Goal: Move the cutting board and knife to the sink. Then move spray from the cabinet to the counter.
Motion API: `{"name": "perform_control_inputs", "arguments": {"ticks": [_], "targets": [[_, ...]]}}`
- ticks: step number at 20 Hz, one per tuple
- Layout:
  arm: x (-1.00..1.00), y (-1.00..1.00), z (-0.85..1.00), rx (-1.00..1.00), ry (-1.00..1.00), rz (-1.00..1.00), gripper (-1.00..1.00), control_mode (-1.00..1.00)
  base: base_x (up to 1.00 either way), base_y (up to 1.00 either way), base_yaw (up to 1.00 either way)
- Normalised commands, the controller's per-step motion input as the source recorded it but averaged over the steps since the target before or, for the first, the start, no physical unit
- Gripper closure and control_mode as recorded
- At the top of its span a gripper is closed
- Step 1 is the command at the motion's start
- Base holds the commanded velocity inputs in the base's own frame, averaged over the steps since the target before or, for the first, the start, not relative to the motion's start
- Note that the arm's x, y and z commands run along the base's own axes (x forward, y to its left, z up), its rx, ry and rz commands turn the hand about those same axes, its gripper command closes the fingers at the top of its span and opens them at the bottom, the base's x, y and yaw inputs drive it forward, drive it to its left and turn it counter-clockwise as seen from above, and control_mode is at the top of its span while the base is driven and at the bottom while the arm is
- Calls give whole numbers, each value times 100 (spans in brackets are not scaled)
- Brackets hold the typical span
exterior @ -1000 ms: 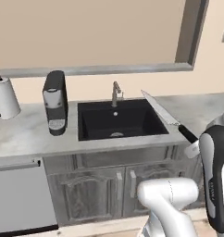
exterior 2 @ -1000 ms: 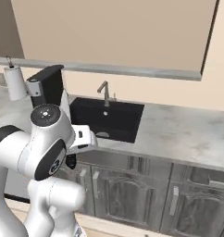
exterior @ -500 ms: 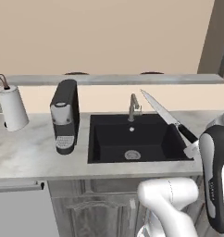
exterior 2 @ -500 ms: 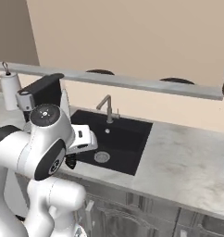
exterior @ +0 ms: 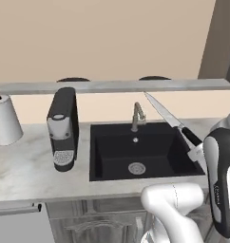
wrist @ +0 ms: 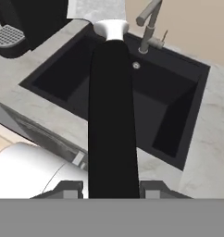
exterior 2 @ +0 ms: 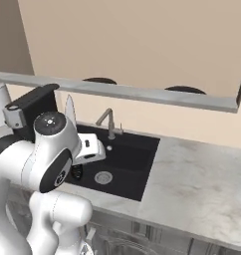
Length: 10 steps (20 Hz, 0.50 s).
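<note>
Holding the knife [exterior: 176, 124] by its black handle, the end effector [wrist: 111, 187] has its two fingertips pressed against the handle's sides, so it is narrowed onto the knife rather than standing wide. In the left base view the grey blade slants up and away toward the back wall, its tip near the shelf ledge [exterior: 112, 86] above the faucet [exterior: 137, 115], while the handle sits at the right rim of the sink [exterior: 140, 152]. In the hand view the handle runs straight ahead over the black basin, with the faucet [wrist: 136, 65] beyond it.

The knife looks to be over or just beside the sink's near-right edge, not yet in it; the cutting board cannot be made out in the basin from here.

Risks, as I judge them: the long blade points toward the faucet and wall, so lowering without first levelling could strike the spout or catch the ledge. Letting go too near the rim could leave the knife tipping across the counter [exterior 2: 202, 174] edge instead of dropping into the basin. The coffee machine [exterior: 63, 128] stands just left of the sink and could be clipped by a wide swing.
</note>
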Motion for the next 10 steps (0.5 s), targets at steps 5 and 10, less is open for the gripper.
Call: {"name": "perform_control_inputs", "arguments": {"ticks": [5, 10], "targets": [[0, 0, 0, 0, 0, 0, 100, 100, 98, 4, -28], [0, 0, 0, 0, 0, 0, 100, 100, 87, 5, -23]]}}
